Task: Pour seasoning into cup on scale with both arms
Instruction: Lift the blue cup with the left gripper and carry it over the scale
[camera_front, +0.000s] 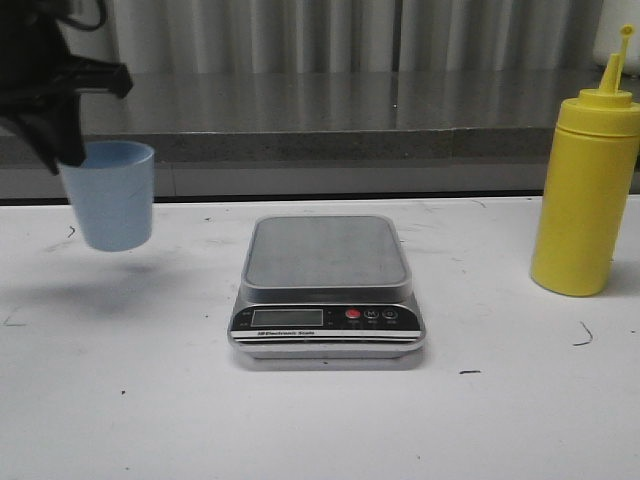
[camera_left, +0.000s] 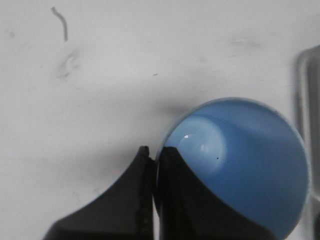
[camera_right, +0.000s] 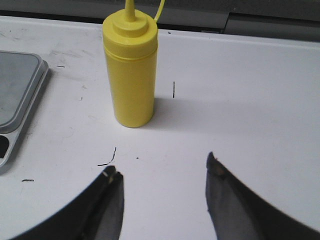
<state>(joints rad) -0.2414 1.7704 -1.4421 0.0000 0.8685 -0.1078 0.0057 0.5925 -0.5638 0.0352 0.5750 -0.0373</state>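
The left claw (camera_front: 62, 135) pinches the cup's (camera_front: 112, 195) rim, holding it above the surface (camera_front: 320, 420) left of the scale (camera_front: 327, 290). The right claw (camera_right: 162, 172) gapes near the upright bottle (camera_right: 130, 70).

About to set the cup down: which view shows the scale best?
The front view: the whole scale shows, platform bare, display and buttons facing the camera. The right wrist view catches only one corner of it; the left wrist view shows just a blurred edge beside the cup.
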